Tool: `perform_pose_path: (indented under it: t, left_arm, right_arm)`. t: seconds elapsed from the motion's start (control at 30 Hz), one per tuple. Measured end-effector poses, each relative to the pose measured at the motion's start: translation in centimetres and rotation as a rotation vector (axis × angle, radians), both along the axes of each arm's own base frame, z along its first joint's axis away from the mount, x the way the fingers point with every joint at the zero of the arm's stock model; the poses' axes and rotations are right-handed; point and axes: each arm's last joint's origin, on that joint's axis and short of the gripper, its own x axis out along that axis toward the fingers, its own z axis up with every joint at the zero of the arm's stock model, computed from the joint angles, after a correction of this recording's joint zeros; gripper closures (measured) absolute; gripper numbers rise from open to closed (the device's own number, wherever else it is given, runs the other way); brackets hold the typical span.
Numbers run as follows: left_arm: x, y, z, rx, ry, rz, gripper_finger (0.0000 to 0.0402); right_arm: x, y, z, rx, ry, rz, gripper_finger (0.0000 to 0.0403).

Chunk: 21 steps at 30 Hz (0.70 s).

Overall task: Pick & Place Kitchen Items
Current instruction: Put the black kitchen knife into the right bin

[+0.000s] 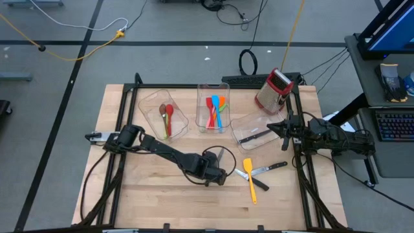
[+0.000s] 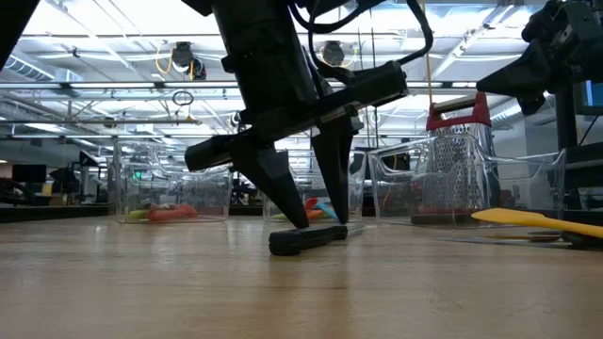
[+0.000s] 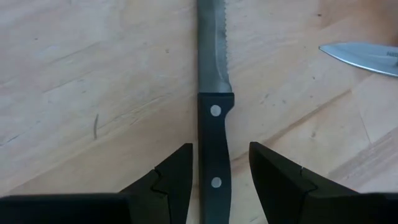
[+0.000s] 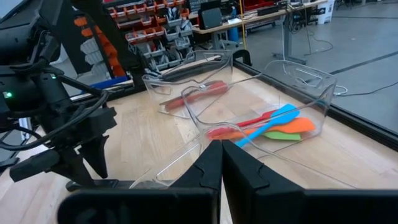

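A black-handled knife with a serrated blade (image 3: pixel 214 56) lies flat on the wooden table, near its middle (image 1: pixel 220 155). My left gripper (image 3: pixel 221 152) is open and points down over the knife's handle (image 3: pixel 216 143). One finger stands on each side of the handle, with a narrow gap on both sides. In the low view the fingers (image 2: pixel 283 179) reach down almost to the table around the handle (image 2: pixel 306 240). My right gripper (image 4: pixel 222 149) is shut and empty, and it waits above the right-hand clear bin (image 1: pixel 283 127).
A yellow spatula (image 1: pixel 249 178), another black-handled knife (image 1: pixel 270 169) and a small utensil (image 1: pixel 242 173) lie right of the left gripper. Three clear bins (image 1: pixel 213 87) on the far side hold spoons, spatulas and a knife (image 1: pixel 252 136). The red-topped grater (image 1: pixel 275 90) stands at the far right.
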Motion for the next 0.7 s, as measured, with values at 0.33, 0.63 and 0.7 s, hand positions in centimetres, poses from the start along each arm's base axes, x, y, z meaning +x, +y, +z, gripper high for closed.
perform_pose_path:
  t: [0.33, 0.63, 0.7]
  left_arm:
    - [0.0, 0.4, 0.3, 0.000, 0.003, 0.017, 0.0243]
    - [0.3, 0.4, -1.3, -0.014, 0.039, 0.001, 0.0243]
    - [0.4, 0.4, -2.2, -0.026, 0.059, 0.005, 0.0243]
  right_arm:
    - [0.0, 0.0, 0.0, 0.007, -0.002, 0.001, 0.0399]
    - [0.0, 0.0, 0.0, 0.005, -0.002, 0.001, 0.0399]
    - [0.0, 0.0, 0.0, 0.005, -0.001, 0.002, 0.0399]
